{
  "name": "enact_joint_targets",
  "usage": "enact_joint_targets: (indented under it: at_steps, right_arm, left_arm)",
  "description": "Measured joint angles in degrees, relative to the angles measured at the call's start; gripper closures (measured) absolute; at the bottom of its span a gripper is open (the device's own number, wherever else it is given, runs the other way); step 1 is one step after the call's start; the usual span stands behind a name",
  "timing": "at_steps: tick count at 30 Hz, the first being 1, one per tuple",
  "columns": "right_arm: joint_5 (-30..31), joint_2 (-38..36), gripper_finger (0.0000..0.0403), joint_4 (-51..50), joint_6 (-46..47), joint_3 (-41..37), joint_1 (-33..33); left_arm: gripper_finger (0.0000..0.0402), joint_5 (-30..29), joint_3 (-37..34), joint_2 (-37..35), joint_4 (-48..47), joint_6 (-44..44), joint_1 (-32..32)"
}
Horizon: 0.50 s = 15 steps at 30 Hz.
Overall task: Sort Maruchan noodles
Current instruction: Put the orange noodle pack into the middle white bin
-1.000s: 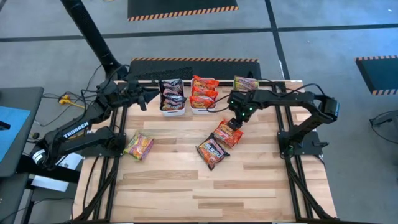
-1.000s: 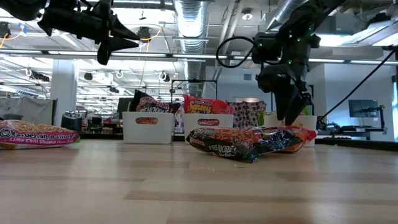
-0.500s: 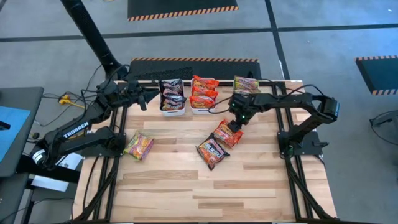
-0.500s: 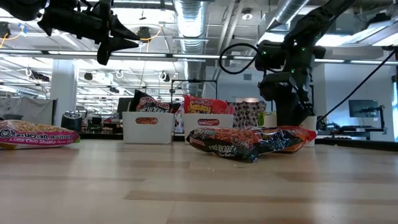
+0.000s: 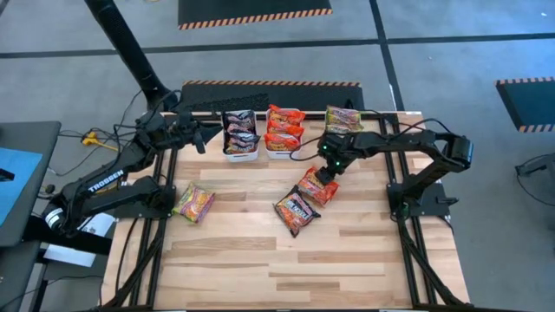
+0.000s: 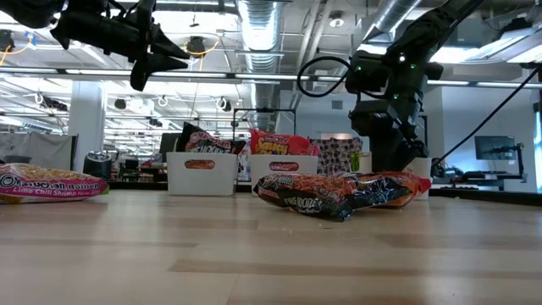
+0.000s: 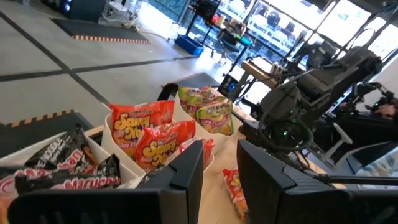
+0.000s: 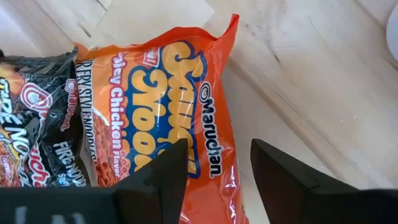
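Observation:
A red-orange Maruchan packet point(image 5: 317, 186) lies flat mid-table, its near-left edge overlapping a dark packet point(image 5: 297, 211). My right gripper point(image 5: 328, 173) points steeply down over the red-orange packet's far end. In the right wrist view it is open point(image 8: 217, 165), one finger over the packet point(image 8: 168, 93) and the other over bare wood beside its edge. A green-and-pink packet point(image 5: 193, 204) lies alone on the table's left side. My left gripper point(image 5: 201, 137) hovers level and nearly closed, high beside the bins, with nothing between its fingers point(image 7: 219, 168). My right gripper comes at the red-orange packet's far edge point(image 8: 221, 134) from above, its fingers straddling that edge. Whether the fingertips touch the packet, I cannot tell. The packet lies flat on the table.
At the far edge stand a white bin of dark packets point(image 5: 241, 156) and a white bin of red-orange packets point(image 5: 283, 152), with green packets point(image 5: 342, 115) to their right. The near half of the wooden table point(image 5: 286, 269) is bare. Black frame rails run along both sides.
My right gripper has sunk toward the red-orange packet and tipped a little. The packets have stayed where they were.

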Motion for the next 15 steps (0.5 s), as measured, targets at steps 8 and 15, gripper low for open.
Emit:
enact_joint_targets:
  at_steps: [8, 15]
  right_arm:
    - [0.94, 0.02, 0.0268, -0.02, 3.15, 0.00, 0.92]
    - [1.19, 0.02, 0.0380, 0.01, 5.97, 0.00, 2.60]
  left_arm:
    - [0.0316, 0.01, 0.00, 0.02, -1.10, 0.02, 0.01]
    - [0.0316, 0.02, 0.00, 0.02, -1.10, 0.02, 0.01]
